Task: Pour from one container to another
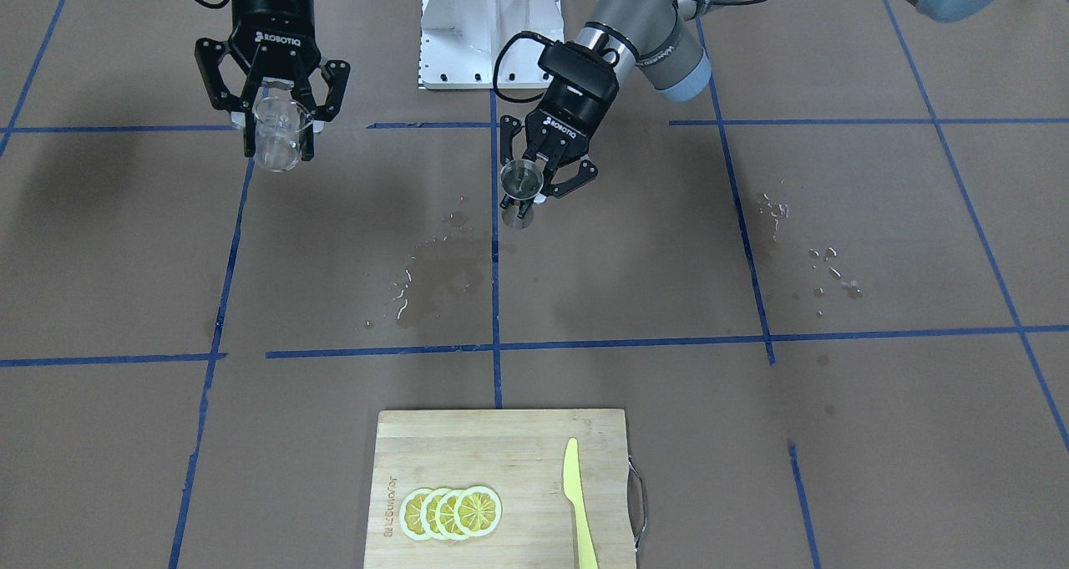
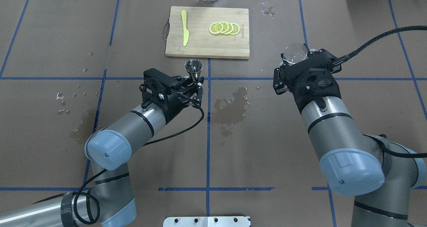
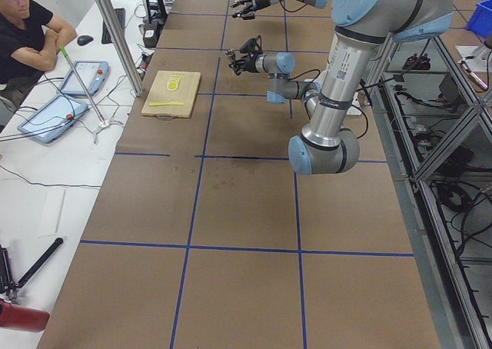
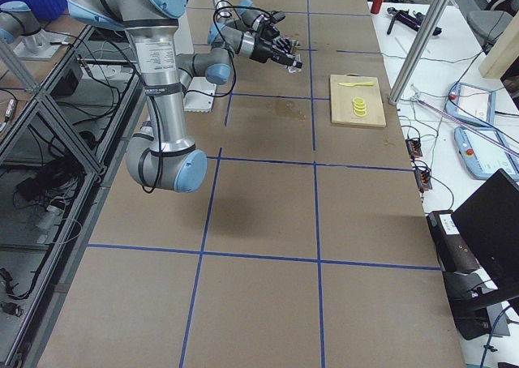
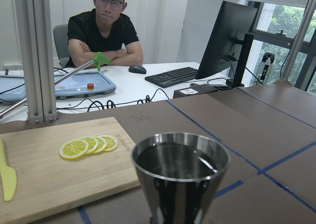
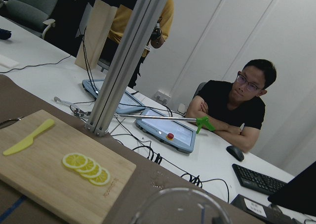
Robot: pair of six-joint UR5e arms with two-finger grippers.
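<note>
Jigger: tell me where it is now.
Overhead view: the jigger stands upright in the left gripper, left of centre, just short of the cutting board's near edge.

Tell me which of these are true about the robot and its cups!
1. The lemon slices lie on the cutting board. True.
2. The left gripper holds the steel jigger. True.
3. The glass cup stands on the cutting board. False: the right gripper holds it, away from the board.
4. The yellow knife is in a gripper. False: it lies on the board beside the slices.
5. The table is completely dry. False: wet patches show on it.
</note>
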